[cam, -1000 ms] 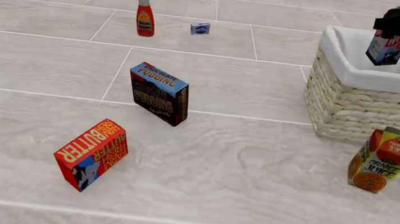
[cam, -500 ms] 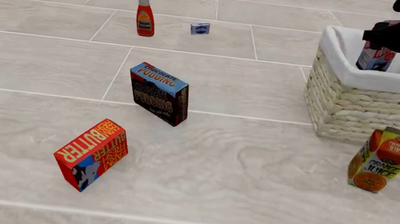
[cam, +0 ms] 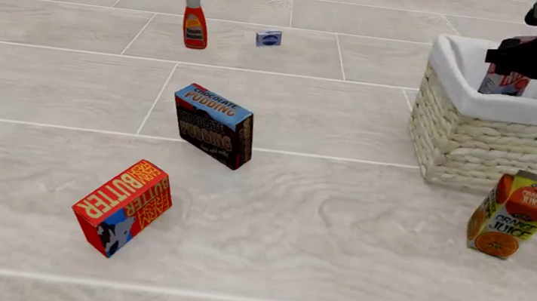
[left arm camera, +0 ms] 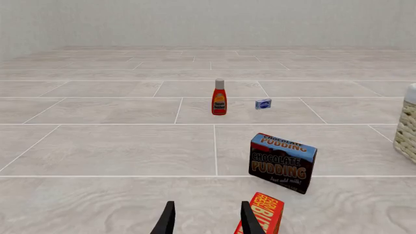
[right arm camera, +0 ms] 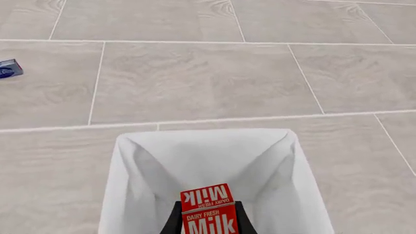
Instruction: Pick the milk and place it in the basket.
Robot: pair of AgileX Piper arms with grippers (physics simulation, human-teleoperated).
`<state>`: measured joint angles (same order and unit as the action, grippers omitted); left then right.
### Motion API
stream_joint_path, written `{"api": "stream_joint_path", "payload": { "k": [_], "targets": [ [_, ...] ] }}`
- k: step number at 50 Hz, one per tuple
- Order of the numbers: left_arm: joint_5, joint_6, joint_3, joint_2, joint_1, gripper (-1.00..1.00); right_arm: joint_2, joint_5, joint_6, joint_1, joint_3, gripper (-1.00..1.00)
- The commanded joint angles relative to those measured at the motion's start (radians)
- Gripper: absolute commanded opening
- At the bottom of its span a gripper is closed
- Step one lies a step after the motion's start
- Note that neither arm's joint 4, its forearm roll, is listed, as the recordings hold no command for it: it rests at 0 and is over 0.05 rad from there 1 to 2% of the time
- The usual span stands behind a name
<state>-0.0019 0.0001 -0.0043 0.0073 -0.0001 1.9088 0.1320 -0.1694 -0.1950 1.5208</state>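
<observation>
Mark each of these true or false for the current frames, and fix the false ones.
1. The milk sits between the fingers of the right gripper, inside the basket. True.
2. The orange juice carton is inside the basket. False: it stands on the floor just in front of the basket, on the near side.
3. The left gripper holds the butter box. False: its fingers are apart with nothing between them, and the box lies beside them.
4. The ketchup bottle stands upright near a small blue packet. True.
5. The chocolate pudding box touches the basket. False: it stands well apart, toward the middle of the floor.
</observation>
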Motion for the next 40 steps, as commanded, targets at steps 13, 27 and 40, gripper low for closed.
{"api": "stream_joint_path", "payload": {
  "k": [13,27,40],
  "targets": [
    [0.000,0.000,0.000,0.000,0.000,1.00,-0.025,0.004,0.012,-0.002,0.019,1.00],
    [0.000,0.000,0.000,0.000,0.000,1.00,-0.042,0.006,0.006,-0.003,0.011,1.00],
    [0.000,0.000,0.000,0.000,0.000,1.00,-0.143,-0.022,0.002,-0.001,-0.086,1.00]
  ]
}}
